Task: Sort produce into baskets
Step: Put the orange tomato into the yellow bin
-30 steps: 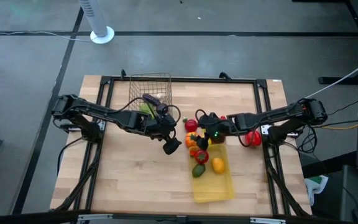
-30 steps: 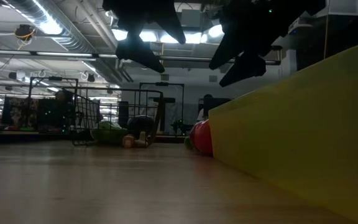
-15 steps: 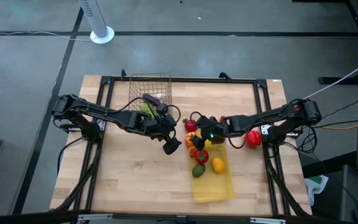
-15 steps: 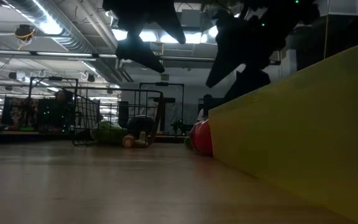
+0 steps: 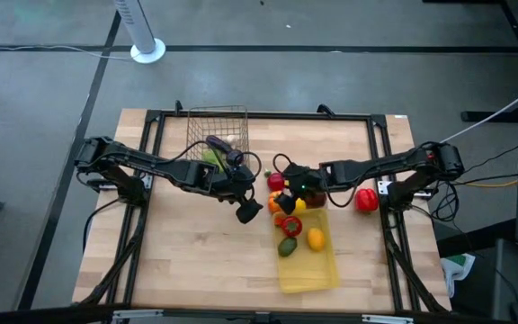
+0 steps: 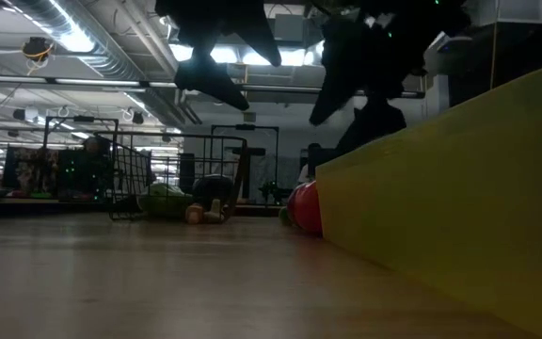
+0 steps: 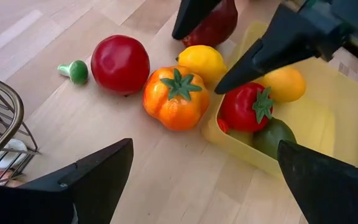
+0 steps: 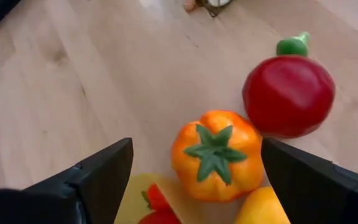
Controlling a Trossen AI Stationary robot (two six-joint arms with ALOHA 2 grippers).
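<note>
A light wooden table [image 5: 196, 252] carries a wire-mesh basket [image 5: 218, 126] at its far edge and a yellow tray [image 5: 308, 261] nearer the front. Directly on the wood lie an orange tomato [image 7: 176, 99], a red ball-shaped fruit [image 7: 120, 64] and a red pepper [image 5: 366, 199].

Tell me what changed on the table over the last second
The right pincer came down a little and turned slightly above the yellow tray's far end, open and empty, now over the orange tomato beside the red ball-shaped fruit. Nothing was grasped or released. The left pincer stayed open in place; the wire basket and produce did not move.
</note>
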